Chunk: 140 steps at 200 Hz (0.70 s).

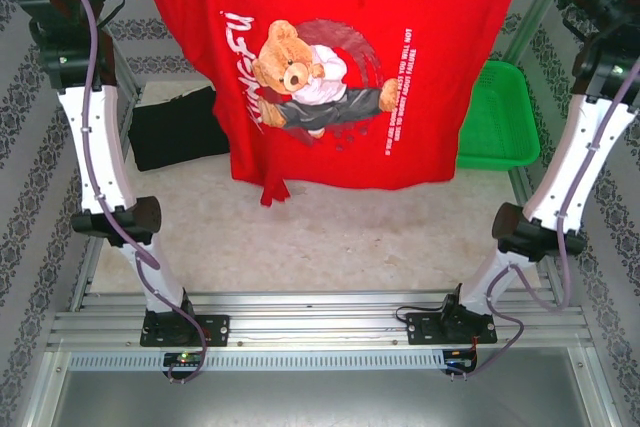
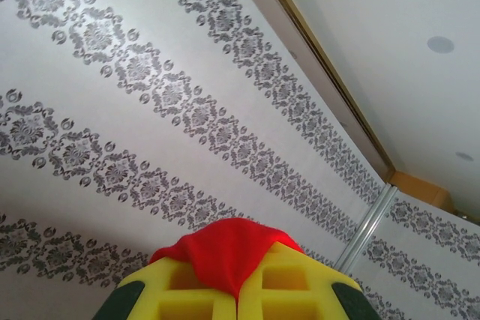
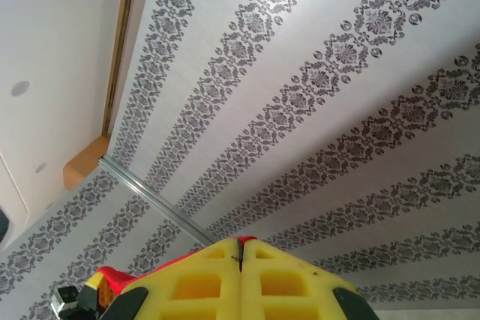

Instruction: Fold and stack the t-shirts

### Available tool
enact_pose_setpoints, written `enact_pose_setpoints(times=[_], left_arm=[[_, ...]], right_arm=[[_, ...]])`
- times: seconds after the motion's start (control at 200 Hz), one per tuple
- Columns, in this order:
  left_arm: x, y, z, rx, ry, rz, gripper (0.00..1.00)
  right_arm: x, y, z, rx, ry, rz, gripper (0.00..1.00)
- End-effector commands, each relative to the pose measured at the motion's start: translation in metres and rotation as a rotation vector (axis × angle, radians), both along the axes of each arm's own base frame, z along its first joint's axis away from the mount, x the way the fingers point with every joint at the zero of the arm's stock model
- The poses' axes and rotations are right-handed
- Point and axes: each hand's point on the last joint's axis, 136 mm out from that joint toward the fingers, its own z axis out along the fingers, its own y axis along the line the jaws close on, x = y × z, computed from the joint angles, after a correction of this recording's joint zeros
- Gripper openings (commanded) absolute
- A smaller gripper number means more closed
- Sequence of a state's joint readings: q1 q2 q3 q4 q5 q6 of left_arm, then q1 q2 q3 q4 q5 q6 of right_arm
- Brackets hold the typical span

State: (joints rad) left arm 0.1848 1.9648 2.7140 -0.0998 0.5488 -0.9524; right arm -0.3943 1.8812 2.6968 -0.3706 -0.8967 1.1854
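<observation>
1. Holds the red t-shirt (image 1: 400, 37) up in the air, spread wide between the left arm (image 1: 100, 157) and the right arm (image 1: 585, 147), with its upper edge running out of the top of the overhead view.
2. Turns the printed side to the overhead camera: brown teddy bear (image 1: 300, 72) near the middle, white lettering (image 1: 395, 87) to its right, running sideways.
3. Hangs the shirt's lower edge over the bench (image 1: 300, 237), with a narrow tail of red cloth dangling lower near the left end. Cannot tell whether that tail touches the bench.
4. Pinches a peak of the red cloth in the left hand (image 2: 236, 297), with the yellow pads (image 2: 187, 290) closed on it and the cloth bulging up over the fingertips.
5. Presses the pads of the right hand (image 3: 240, 249) flat together along a thin seam, with a strip of the red cloth peeping out beside the left-side pad.
6. Aims both wrist cameras upward at patterned wallpaper (image 2: 150, 110) and ceiling (image 2: 390, 35).
7. Shows the black t-shirt (image 1: 175, 127) lying on the bench at the far left as a compact dark rectangle, its right end hidden behind the hanging red one.
8. Shows the green mesh basket (image 1: 500, 117) at the far right of the bench, its left part covered by the red shirt.
</observation>
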Motion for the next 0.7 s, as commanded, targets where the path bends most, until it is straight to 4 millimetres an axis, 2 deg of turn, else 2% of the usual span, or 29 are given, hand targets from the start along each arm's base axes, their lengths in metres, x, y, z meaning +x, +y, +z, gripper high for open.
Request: enact_pose_setpoints(times=[0.0,0.115,0.2,0.395,0.465,0.535,0.639,0.694], left_arm=[[-0.001,0.012,0.02,-0.07,-0.121,0.002,0.0],[0.008,0.019,0.02,-0.098,-0.155,0.02,0.0],[0.007,0.025,0.023,-0.094,-0.185,0.048,0.0],[0.002,0.043,0.025,-0.032,-0.225,0.098,0.0],[0.004,0.04,0.02,0.019,-0.225,0.07,0.0],[0.009,0.028,0.008,0.075,-0.19,-0.008,0.0],[0.012,0.006,-0.019,0.11,-0.132,-0.168,0.0],[0.012,0.005,-0.043,0.094,-0.095,-0.179,0.0]], right_arm=[[0.027,-0.016,0.003,0.026,-0.05,-0.052,0.0],[0.052,-0.031,0.002,0.094,-0.092,-0.05,0.0],[0.068,-0.045,-0.008,0.111,-0.083,-0.075,0.0],[0.08,-0.059,-0.029,0.034,-0.063,-0.092,0.0],[0.088,-0.063,-0.049,0.014,-0.015,-0.07,0.0],[0.095,-0.058,-0.076,-0.05,0.051,-0.041,0.0],[0.097,-0.046,-0.123,-0.15,0.158,-0.011,0.0],[0.092,-0.045,-0.154,-0.185,0.226,-0.018,0.0]])
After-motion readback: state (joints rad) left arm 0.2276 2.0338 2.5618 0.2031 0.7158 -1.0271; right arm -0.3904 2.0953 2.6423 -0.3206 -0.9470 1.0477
